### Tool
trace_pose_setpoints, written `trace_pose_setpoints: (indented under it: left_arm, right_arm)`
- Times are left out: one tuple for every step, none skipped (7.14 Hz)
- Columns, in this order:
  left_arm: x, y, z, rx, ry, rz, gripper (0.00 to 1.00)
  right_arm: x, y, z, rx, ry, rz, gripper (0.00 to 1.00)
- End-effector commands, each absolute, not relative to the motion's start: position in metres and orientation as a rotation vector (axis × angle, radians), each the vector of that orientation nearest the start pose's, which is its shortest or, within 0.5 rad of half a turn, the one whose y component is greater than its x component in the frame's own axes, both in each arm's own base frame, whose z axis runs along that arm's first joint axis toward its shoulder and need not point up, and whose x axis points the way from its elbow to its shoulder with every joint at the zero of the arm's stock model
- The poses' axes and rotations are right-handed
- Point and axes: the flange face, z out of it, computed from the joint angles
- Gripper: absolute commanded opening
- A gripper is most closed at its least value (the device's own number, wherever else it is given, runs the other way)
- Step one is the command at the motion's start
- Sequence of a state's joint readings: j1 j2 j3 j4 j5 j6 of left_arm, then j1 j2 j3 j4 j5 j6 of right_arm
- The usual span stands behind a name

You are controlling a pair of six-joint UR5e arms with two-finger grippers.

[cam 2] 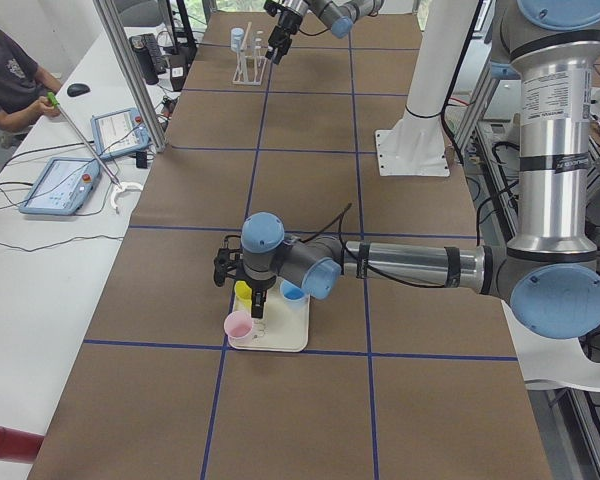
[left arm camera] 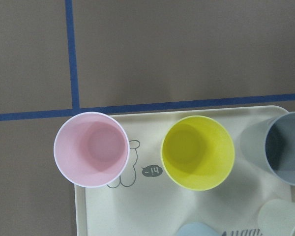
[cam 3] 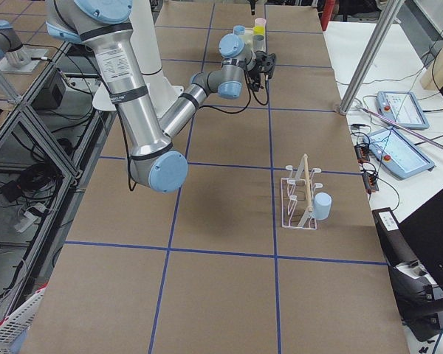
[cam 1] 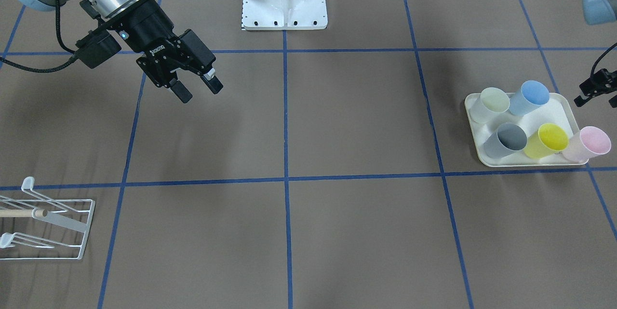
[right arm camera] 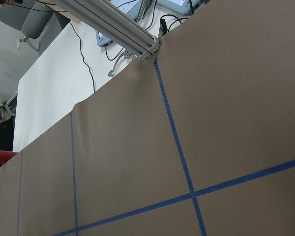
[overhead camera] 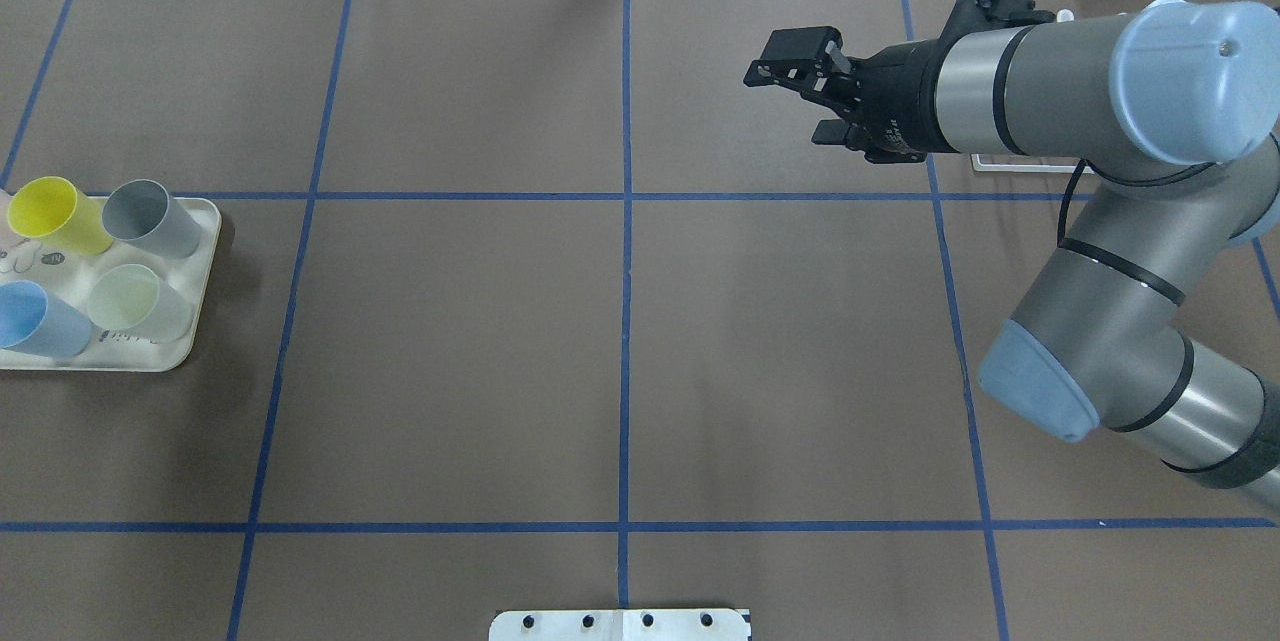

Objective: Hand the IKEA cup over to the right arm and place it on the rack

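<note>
At the left end of the brown table [overhead camera: 620, 341]: a cream tray [cam 1: 482, 157] (printed with a small line drawing), carrying five upright cups. Along the operators' side, in a row: grey cup [cam 1: 506, 140], yellow cup [cam 1: 547, 140] and pink cup [cam 1: 588, 143], the last at the tray's corner. Behind them: pale green cup [cam 1: 490, 104] and blue cup [cam 1: 529, 98]. All five resting on the tray.

Above the pink and yellow side of the tray: left gripper [cam 2: 253, 303], pointing straight down from the left arm [cam 2: 410, 265]. Cut off at the edge of the front-facing view and small in the side view, but open. Appears to be apart from every cup. In the left wrist view, seen straight down: the open mouths of the pink and yellow cups, side by side.

Over the table's right half, well apart from the tray: right gripper [overhead camera: 790, 101] on the right arm [overhead camera: 1040, 91], raised off the surface and angled downward. Fingers spread wide, nothing between them.

Near the right end, towards the operators' edge: white wire rack [cam 3: 301, 193] with a light wooden dowel, standing upright. Against its outer side: a single light blue cup [cam 3: 323, 206], on a low prong or just beside it (cannot tell which).
</note>
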State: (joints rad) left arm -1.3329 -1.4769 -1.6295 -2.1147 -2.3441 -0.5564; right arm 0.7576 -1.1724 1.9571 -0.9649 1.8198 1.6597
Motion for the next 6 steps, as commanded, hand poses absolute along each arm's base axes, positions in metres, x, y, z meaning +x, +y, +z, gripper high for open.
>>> trace_pose_setpoints:
  left_arm:
    - [0.047,-0.457,0.633,0.159,0.907,-0.151,0.99]
    - [0.047,-0.46,0.648,0.145,0.892,-0.147,0.99]
    - [0.053,-0.477,0.664,0.131,0.883,-0.124,0.99]
    - [0.059,-0.499,0.673,0.12,0.877,-0.116,0.99]
    - [0.062,-0.514,0.679,0.113,0.873,-0.112,0.98]
    - [0.056,-0.515,0.694,0.111,0.859,-0.091,0.97]
  right_arm:
    - [-0.331,-0.46,0.198,0.258,-1.389,0.529,0.99]
    - [-0.332,-0.46,0.199,0.258,-1.387,0.527,0.99]
    - [-0.332,-0.46,0.199,0.258,-1.387,0.527,0.99]
    - [-0.333,-0.459,0.198,0.258,-1.39,0.525,0.99]
    - [-0.334,-0.459,0.198,0.257,-1.39,0.523,0.99]
    - [-0.334,-0.459,0.197,0.258,-1.39,0.522,0.99]
